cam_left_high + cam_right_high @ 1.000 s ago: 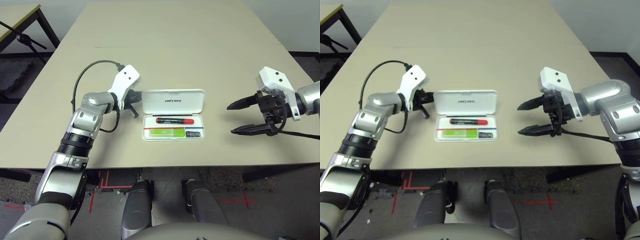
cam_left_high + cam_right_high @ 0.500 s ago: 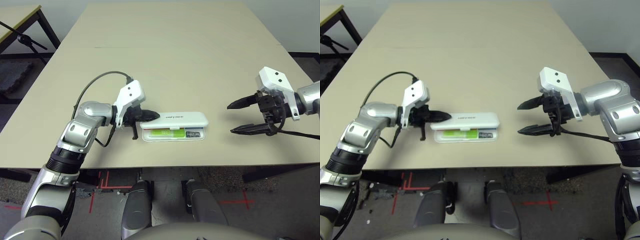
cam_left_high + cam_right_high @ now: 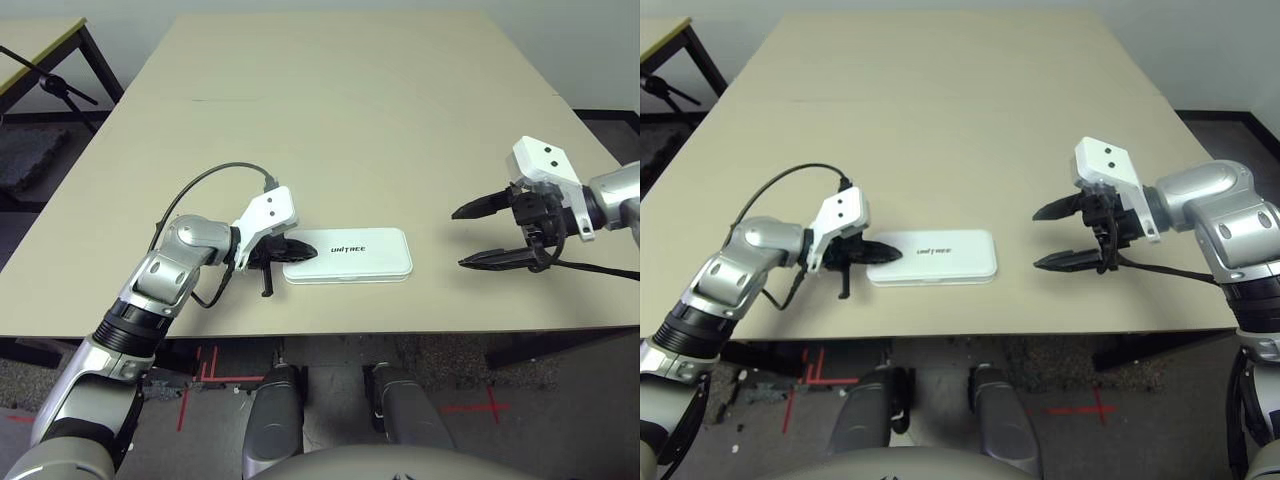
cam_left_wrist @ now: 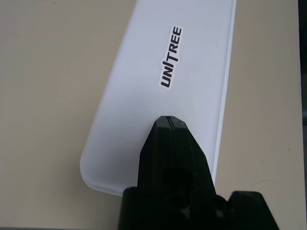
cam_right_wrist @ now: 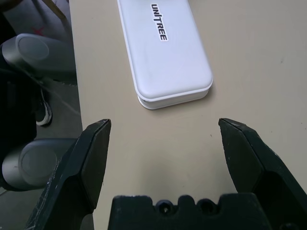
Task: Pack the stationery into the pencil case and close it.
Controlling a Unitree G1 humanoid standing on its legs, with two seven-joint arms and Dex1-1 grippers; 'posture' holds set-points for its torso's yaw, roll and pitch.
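The white pencil case (image 3: 350,254) lies flat with its lid down near the table's front edge, the "UNITREE" lettering facing up. The stationery is hidden inside it. My left gripper (image 3: 305,252) is shut, and its joined fingertips (image 4: 169,125) rest on the left end of the lid. My right gripper (image 3: 459,238) hangs open a short way to the right of the case, apart from it, with nothing between its fingers. In the right wrist view the case (image 5: 163,52) lies beyond the open fingers.
The beige table (image 3: 340,110) stretches bare behind the case. Its front edge (image 3: 350,328) runs close below the case. A black cable (image 3: 200,185) loops from my left wrist. Another table and a dark stand (image 3: 45,75) are at the far left.
The lid has swung from upright and open down to flat and closed, covering the marker, highlighter and block. My left gripper came forward and down with it. The right arm stayed put.
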